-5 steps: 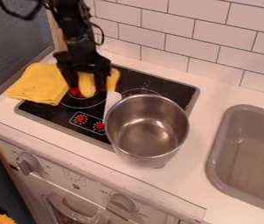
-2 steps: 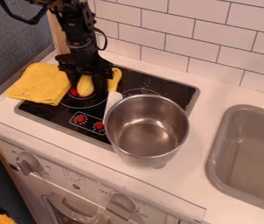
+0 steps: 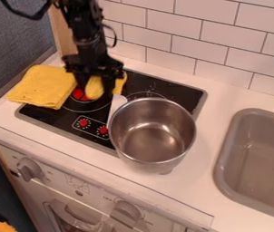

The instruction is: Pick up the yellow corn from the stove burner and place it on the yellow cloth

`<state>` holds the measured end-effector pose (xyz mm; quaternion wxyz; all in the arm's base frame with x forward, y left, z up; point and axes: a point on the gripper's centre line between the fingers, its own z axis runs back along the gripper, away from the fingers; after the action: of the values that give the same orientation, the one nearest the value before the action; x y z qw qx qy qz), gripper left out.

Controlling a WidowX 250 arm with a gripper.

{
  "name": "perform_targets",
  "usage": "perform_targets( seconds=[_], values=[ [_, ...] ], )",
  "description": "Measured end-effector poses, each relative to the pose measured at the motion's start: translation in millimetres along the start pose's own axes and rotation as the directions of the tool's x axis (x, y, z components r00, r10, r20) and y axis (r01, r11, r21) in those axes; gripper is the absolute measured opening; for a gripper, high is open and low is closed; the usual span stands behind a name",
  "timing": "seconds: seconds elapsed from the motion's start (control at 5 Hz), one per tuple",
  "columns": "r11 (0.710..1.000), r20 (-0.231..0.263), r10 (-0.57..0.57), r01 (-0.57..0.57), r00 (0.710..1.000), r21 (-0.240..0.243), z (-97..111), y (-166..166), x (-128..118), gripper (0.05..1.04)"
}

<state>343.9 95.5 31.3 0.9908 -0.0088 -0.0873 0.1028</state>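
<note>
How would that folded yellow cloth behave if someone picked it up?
The yellow cloth would probably be floppy, since it looks like soft fabric; pinching one corner may let its folds fall open. It looks light for its size, being just thin layers. Lying flat, it seems unlikely to roll.

The camera view looks from above and in front of the worktop [image 3: 239, 206]'s front edge, down at a steep slant. It faces the tiled wall [image 3: 218, 41] along the back edge, turned somewhat toward the back left corner, so the front edge slopes down to the right across the view. It is near enough that the sink [image 3: 225, 156] is cut off at the right, yet takes in the stove [image 3: 54, 118] whole and the upper oven front [image 3: 79, 192] below the front edge.
</note>
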Motion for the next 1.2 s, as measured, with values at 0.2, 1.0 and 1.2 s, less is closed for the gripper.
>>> perform_targets(
  seconds=[0.2, 1.0, 1.2],
  values=[
    [0.999, 0.061, 0.047, -0.046, 0.997, -0.018, 33, 0, 0, 0.635],
    [0.973, 0.041, 0.229, -0.228, 0.973, -0.019, 56, 96, -15, 0.635],
    [0.976, 0.022, 0.218, -0.218, 0.976, 0.001, 27, 104, -18, 0.636]
  ],
)
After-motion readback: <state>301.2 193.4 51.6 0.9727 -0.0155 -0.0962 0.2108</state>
